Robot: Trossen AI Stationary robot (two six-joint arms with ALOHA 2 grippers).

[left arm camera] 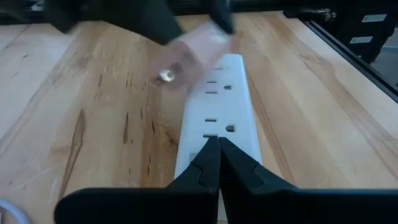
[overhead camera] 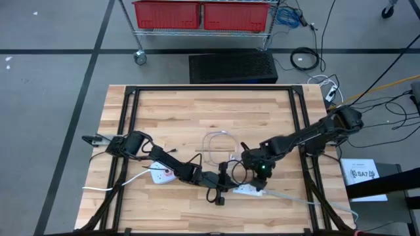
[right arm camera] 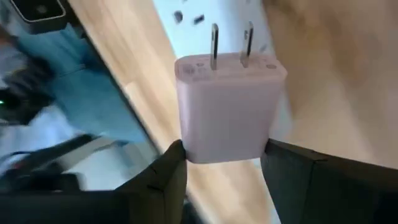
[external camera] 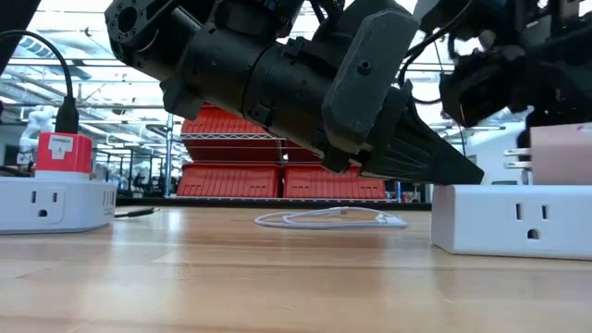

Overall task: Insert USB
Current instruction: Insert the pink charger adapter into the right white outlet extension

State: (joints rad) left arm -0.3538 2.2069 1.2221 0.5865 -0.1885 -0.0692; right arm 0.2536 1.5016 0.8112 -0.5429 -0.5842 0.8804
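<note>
A white power strip point(left arm camera: 219, 93) lies near the table's front edge, also visible in the high view point(overhead camera: 248, 191). My left gripper point(left arm camera: 219, 144) is shut, its tips on the strip's near end. My right gripper point(right arm camera: 224, 158) is shut on a pale pink USB charger block point(right arm camera: 227, 106), just above the strip point(external camera: 514, 217). The charger point(external camera: 561, 154) has its two prongs bare. A coiled white cable point(overhead camera: 217, 144) lies on the wood farther back. My left gripper rests its shut fingertips point(left arm camera: 211, 155) on the power strip's top face point(left arm camera: 217, 127) near one end, slanting down from the table's left. The strip lies flat on the table. My right gripper pinches the charger's two opposite sides point(right arm camera: 186, 140) between its two fingers, at the end away from the prongs point(right arm camera: 231, 45). It comes slanting down from the right. The charger is clear of the strip, and its prongs point away from the fingers.
A second white power strip point(overhead camera: 157, 174) with a red plug point(external camera: 63, 153) in it lies at the front left. Black frame rails point(overhead camera: 303, 124) run along the table's sides and back. Red bins point(overhead camera: 200, 14) stand on a cart beyond the table.
</note>
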